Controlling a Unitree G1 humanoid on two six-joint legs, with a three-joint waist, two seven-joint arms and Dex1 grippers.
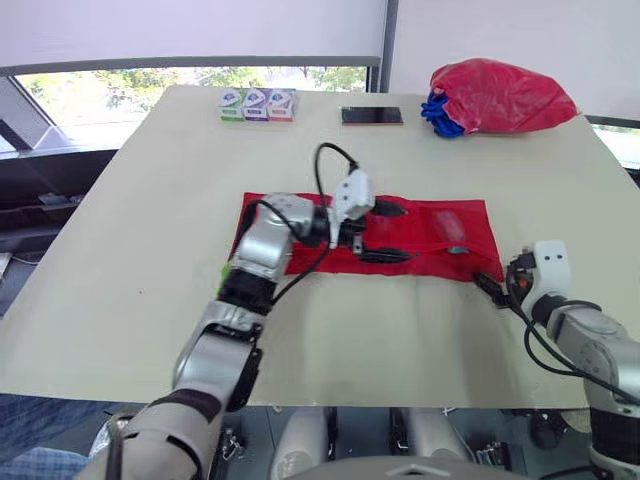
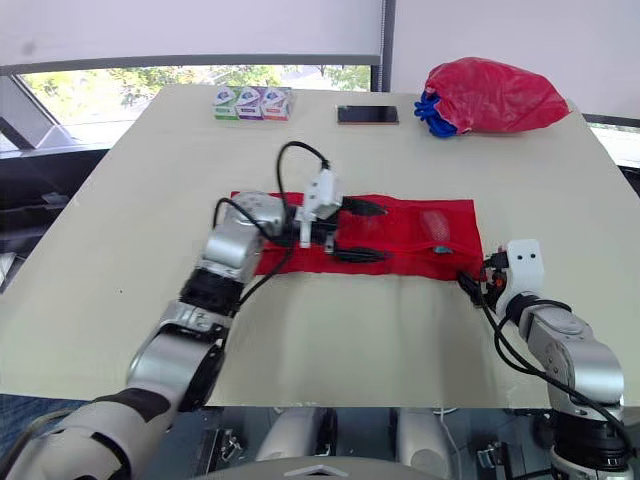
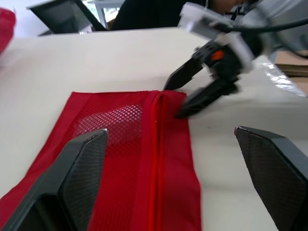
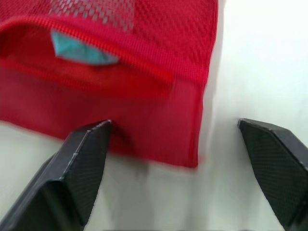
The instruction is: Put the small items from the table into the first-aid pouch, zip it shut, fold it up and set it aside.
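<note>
The first-aid pouch (image 1: 465, 225) lies flat and unfolded on the table (image 1: 150, 250). It is directly under the left gripper (image 1: 385, 233), and its near right corner is just ahead of the right gripper (image 1: 490, 287).

Both grippers are spread wide and hold nothing. The left one's fingers (image 3: 77, 178) stand one to each side of the zip (image 3: 156, 139). The right one's fingers (image 4: 82, 163) bracket the corner of the fabric, though whether they touch it I cannot tell.

The right gripper is about to grip the corner of the pouch, and the left sits over the zip, ready to work along it.

Just beyond the right gripper's fingertips, a teal packet (image 4: 82, 50) sits inside the mesh pocket. The pocket's mouth looks agape there (so the zip seems not yet closed at this end).

Well beyond the left gripper, at the table's far edge, three small cartons (image 1: 257, 104) stand in a row. A phone (image 1: 371, 116) lies near them, and a red bag (image 1: 500, 95) sits farther toward the right gripper's side.

If the cartons belong in the pouch, I judge the packing unfinished. Zipping, folding and setting aside are all left to do.
</note>
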